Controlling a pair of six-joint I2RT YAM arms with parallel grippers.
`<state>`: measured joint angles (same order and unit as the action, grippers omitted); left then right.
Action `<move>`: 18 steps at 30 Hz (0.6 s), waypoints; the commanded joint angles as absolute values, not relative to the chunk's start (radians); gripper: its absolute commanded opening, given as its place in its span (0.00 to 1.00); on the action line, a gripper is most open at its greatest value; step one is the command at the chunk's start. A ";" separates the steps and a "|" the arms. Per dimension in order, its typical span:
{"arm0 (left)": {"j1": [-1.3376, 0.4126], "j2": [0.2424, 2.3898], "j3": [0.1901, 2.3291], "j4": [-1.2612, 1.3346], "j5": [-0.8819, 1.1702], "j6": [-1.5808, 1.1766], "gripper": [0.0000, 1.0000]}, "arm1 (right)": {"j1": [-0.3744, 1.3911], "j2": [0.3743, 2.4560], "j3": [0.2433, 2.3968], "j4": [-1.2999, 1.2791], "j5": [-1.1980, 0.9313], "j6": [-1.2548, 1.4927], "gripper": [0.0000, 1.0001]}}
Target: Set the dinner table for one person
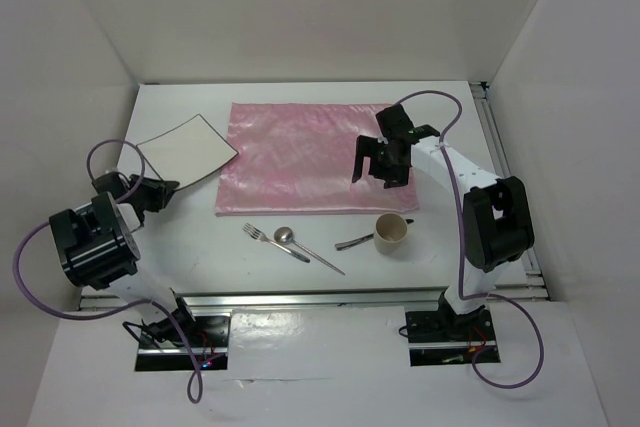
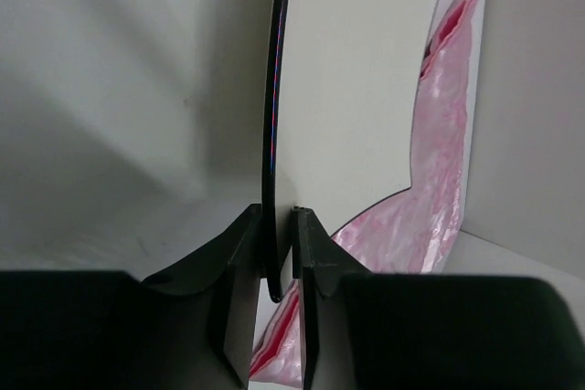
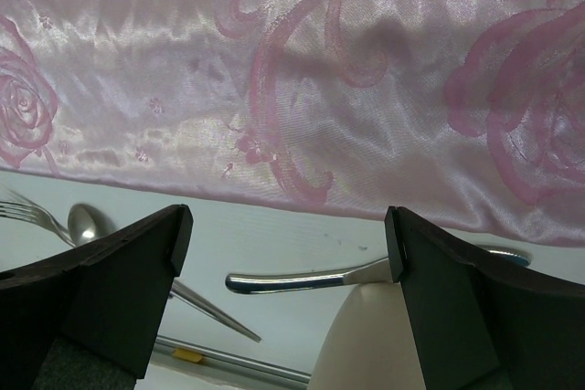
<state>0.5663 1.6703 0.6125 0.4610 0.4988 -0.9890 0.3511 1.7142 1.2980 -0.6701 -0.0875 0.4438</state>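
Pinching the plate (image 2: 366,89) by its rim, your left gripper (image 2: 279,226) has both fingers clamped on it edge-on, with the cloth (image 2: 439,180) just beyond them (a handy grip for carrying it over). Your right gripper (image 3: 288,216) hangs with fingers wide apart over the cloth's hem, the cup (image 3: 352,344) below them. The dinner table (image 1: 180,237) lies under both.

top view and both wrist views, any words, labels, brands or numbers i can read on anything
None: no text can be read in any view.
cloth: a rose pattern only, no words.
plate, cup, fork, spoon, table: plain, no marks that show.
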 commanded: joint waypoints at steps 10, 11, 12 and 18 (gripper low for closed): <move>0.565 1.514 0.824 0.491 0.721 -1.003 0.00 | 0.362 1.657 1.333 -0.690 -0.061 0.448 1.00; 0.565 1.494 0.836 0.491 0.732 -1.012 0.00 | 0.362 1.657 1.333 -0.690 -0.061 0.448 1.00; 0.565 1.483 0.836 0.491 0.732 -1.023 0.00 | 0.362 1.646 1.333 -0.690 -0.061 0.448 1.00; 0.565 1.441 0.879 0.473 0.756 -1.023 0.00 | 0.362 1.628 1.313 -0.690 -0.061 0.457 1.00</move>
<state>0.5652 1.5364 0.7906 0.3161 0.6357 -0.9955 0.3511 1.6821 1.2980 -0.6750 -0.0814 0.4496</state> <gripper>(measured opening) 0.276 0.999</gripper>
